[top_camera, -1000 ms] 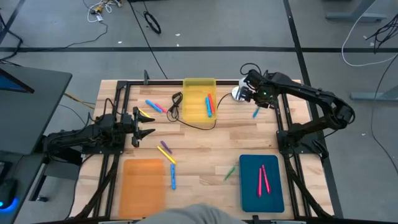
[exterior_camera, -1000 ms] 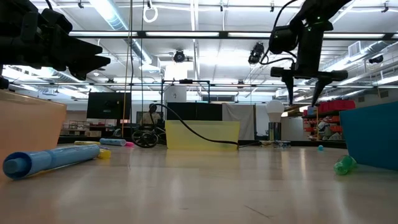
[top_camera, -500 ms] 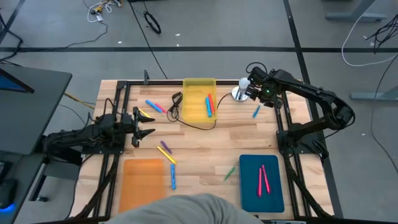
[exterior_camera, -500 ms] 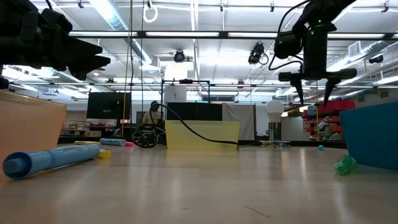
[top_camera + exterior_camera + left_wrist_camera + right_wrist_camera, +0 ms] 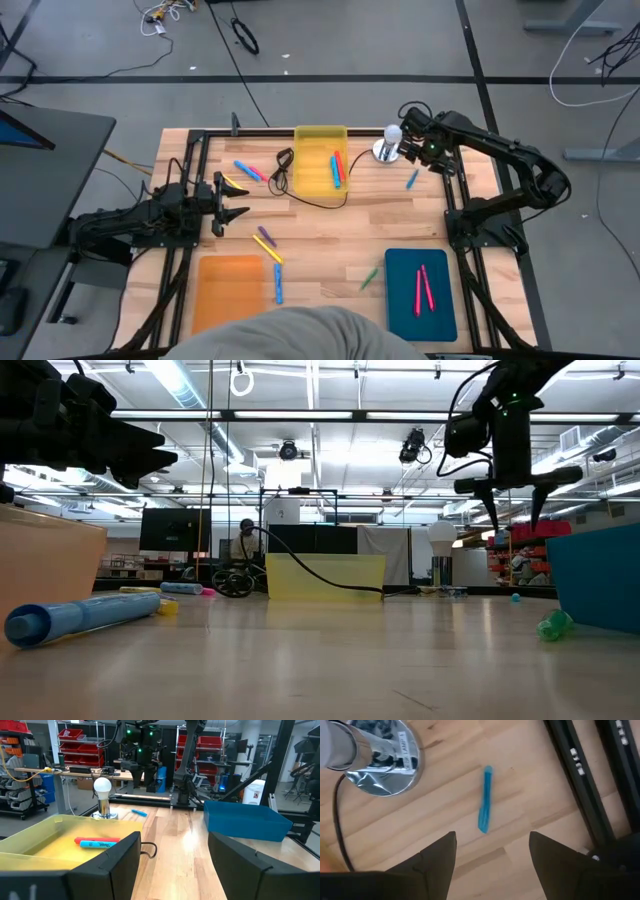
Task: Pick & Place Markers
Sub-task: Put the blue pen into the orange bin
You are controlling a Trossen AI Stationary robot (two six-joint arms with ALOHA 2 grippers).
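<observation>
Wooden table (image 5: 330, 240) with a black frame, seen from above; all places below given relative to the yellow tray (image 5: 320, 160) at its far edge.

Teal tray (image 5: 420, 290) at the near right corner, well apart from the yellow tray, holding two pink-red markers (image 5: 424, 287) side by side. Orange tray (image 5: 232, 295) at the near left corner, nothing visible inside.

Left arm low over the table's left side, left gripper (image 5: 236, 199) to the near left of the yellow tray, fingers spread apart and clasping nothing, hovering clear of the wood. Right arm reaching in from the right; right gripper (image 5: 424, 158) well to the right of the yellow tray, raised above the table, fingers (image 5: 437, 857) parted and empty, pointing down over a lone blue marker (image 5: 484, 799) just beside the chrome lamp base (image 5: 382, 765).

Black cable (image 5: 300, 195) looping from the lamp base along the near side of the yellow tray and round to its left edge.

Markers: a blue and a red one (image 5: 338, 166) lying inside the yellow tray near its right wall; blue and pink ones (image 5: 249, 170) just left of the tray; a yellow one (image 5: 234, 184) farther left, close to the left gripper; purple, yellow and blue ones (image 5: 271, 258) on the near side, between the yellow tray and the orange tray; a green one (image 5: 371, 276) on the near side, just left of the teal tray.
</observation>
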